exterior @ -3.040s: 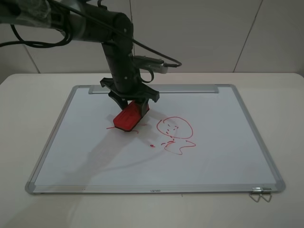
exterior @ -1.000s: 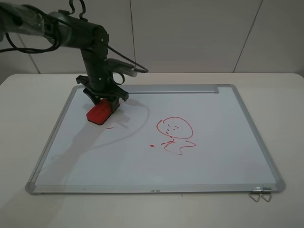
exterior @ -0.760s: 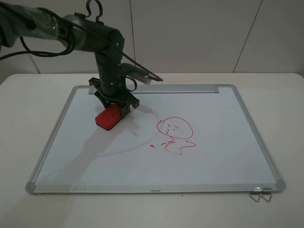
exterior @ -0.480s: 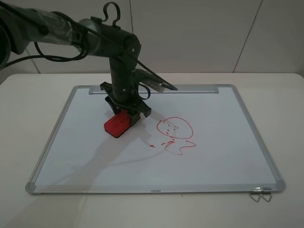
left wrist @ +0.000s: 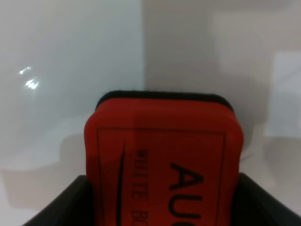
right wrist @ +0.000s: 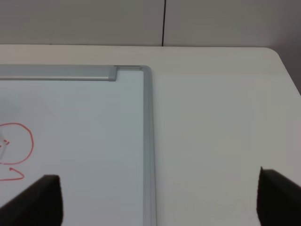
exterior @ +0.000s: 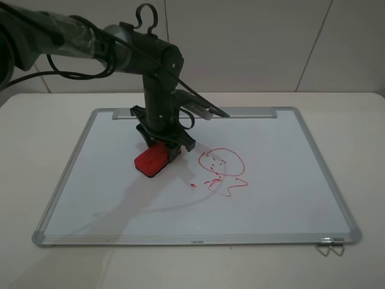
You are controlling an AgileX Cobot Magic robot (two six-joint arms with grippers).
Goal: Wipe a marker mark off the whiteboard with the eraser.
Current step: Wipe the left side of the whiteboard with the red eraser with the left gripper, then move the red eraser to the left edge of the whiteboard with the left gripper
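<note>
My left gripper [exterior: 163, 146] is shut on the red eraser [exterior: 151, 161], whose black felt base rests tilted on the whiteboard [exterior: 271, 205], left of centre. In the left wrist view the eraser [left wrist: 164, 160] fills the lower frame, dark lettering up, between dark fingers [left wrist: 66, 202], with board surface [left wrist: 70, 70] beyond. No small scribble with a long horizontal stroke shows anywhere; the eraser covers that part of the board. My right gripper [right wrist: 160, 202] stands open in front of the whiteboard's [right wrist: 94, 117] right side, tilted toward its far right corner, holding nothing, and is out of the high view.
A red round face doodle [exterior: 221, 162] with a squiggle under it [exterior: 227, 188] lies right of the eraser, and a red speck [exterior: 192, 185] sits between them. The tray strip [exterior: 240, 112] runs along the far edge. A wire clip [exterior: 328, 247] lies at the front right corner.
The left gripper swept the eraser to the board's left, then back right and toward the front. The small scribble and its stroke, seen beside the eraser earlier, no longer show.
</note>
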